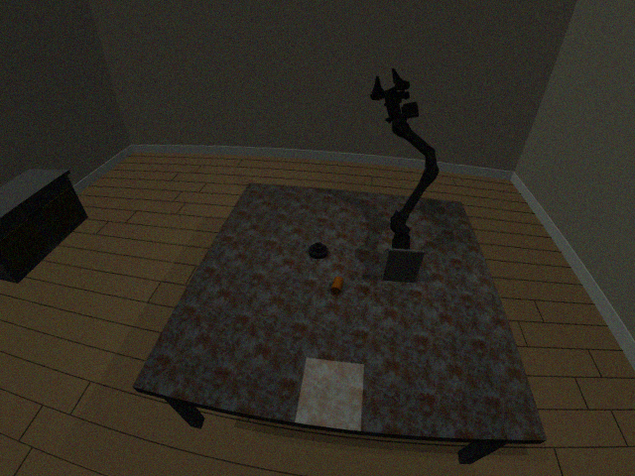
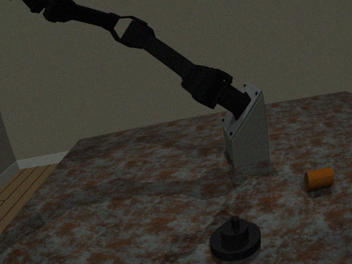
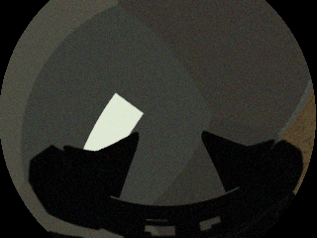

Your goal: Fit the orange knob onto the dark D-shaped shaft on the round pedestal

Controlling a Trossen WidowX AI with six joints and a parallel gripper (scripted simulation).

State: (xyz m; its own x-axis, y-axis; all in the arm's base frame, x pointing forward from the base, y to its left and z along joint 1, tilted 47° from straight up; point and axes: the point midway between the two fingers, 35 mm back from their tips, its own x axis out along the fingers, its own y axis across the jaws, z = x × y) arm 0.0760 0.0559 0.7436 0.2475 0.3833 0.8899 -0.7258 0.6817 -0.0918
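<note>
The orange knob (image 1: pixel 336 285) (image 2: pixel 319 179) lies on its side on the table. The dark round pedestal (image 1: pixel 318 251) (image 2: pixel 235 246) stands upright on the table. Its short shaft (image 2: pixel 235 223) points up and is bare; the shaft's flat side cannot be made out. My gripper (image 1: pixel 385 77) (image 3: pixel 170 135) is wide open and empty, high above the table and pointing upward, far from both the knob and the pedestal. In the exterior view the fingers are out of frame. The wrist view shows neither knob nor pedestal.
The arm's wedge-shaped base (image 1: pixel 403 266) (image 2: pixel 249 147) stands on the mottled table (image 1: pixel 246 327) (image 2: pixel 136 227), to the right of the pedestal in the top view. A pale rectangle (image 1: pixel 330 394) lies at the table's near edge. A dark cabinet (image 1: pixel 43 220) stands on the floor at left.
</note>
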